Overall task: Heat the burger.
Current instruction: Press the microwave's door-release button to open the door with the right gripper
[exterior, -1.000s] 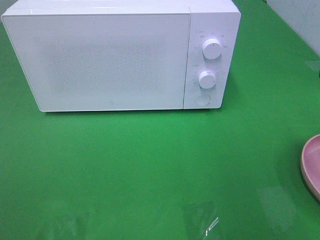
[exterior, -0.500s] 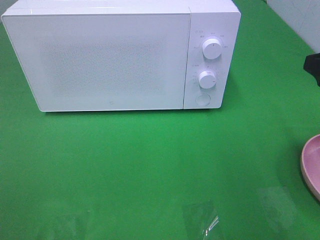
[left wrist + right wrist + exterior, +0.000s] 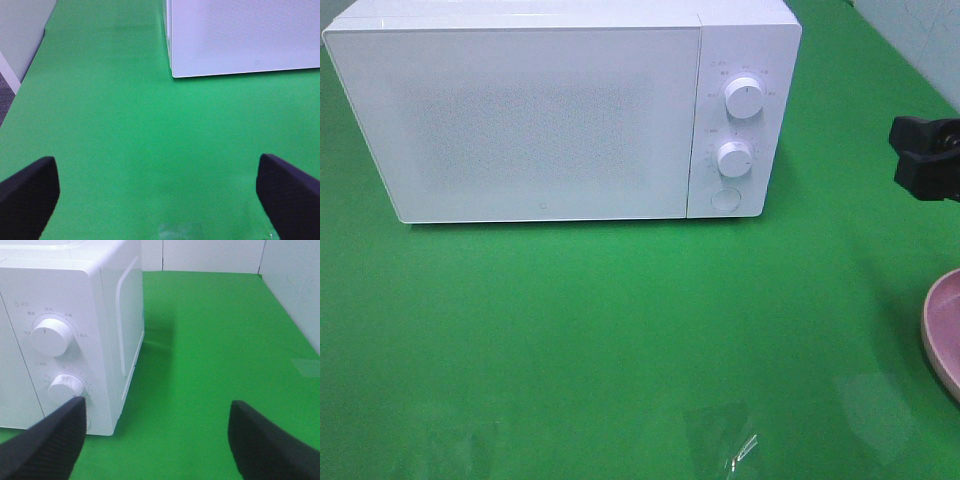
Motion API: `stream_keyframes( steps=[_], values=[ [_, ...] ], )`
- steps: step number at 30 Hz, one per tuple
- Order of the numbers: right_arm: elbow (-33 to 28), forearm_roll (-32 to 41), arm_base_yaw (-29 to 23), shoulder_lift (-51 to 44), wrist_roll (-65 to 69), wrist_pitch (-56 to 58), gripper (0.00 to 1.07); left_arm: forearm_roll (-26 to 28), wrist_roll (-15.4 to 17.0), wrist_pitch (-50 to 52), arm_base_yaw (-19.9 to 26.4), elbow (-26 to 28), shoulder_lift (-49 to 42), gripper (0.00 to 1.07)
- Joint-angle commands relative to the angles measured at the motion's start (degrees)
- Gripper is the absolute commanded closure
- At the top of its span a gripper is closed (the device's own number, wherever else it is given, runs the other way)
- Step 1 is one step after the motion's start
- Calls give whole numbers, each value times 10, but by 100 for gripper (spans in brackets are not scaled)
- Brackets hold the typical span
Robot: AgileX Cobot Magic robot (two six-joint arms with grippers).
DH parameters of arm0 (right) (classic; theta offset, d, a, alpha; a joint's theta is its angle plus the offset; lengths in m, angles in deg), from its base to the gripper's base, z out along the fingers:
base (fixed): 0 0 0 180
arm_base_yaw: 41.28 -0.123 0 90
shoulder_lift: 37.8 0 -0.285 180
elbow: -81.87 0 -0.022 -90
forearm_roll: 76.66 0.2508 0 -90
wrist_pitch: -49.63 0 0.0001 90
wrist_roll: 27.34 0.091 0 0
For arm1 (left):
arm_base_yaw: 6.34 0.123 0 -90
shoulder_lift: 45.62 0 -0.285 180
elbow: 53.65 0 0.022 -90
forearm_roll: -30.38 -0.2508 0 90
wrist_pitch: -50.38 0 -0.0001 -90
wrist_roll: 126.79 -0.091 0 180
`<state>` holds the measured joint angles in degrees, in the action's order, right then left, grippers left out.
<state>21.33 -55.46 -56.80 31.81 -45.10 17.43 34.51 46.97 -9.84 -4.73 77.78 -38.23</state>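
Right hand [image 3: 910,152], spread and empty, hangs near the worktop's [image 3: 620,330] right edge, well right of the knobs [image 3: 745,98] on the shut microwave [image 3: 540,120]. Burger is not in view.

On the table [image 3: 620,330], the microwave [image 3: 560,110] stands behind, the plate [image 3: 942,335] front right (edge only).

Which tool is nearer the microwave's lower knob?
Right. The right tool hovers off the control-panel end, facing the lower knob; the left tool faces the opposite, door-side corner of the microwave.
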Motion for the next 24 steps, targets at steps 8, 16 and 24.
stream_keyframes(
  steps=[8, 16, 24],
  values=[
    [1, 184, -139, 100, -95, -163, 31, 6, -1, 8, 2, -2, -13, 7],
    [2, 312, -272, 201, -97, -290, 31, 6, -1, 8, 2, -2, -13, 7],
    [50, 351, -348, 278, -98, -311, 31, 6, -1, 8, 2, -2, -13, 7]
  ],
)
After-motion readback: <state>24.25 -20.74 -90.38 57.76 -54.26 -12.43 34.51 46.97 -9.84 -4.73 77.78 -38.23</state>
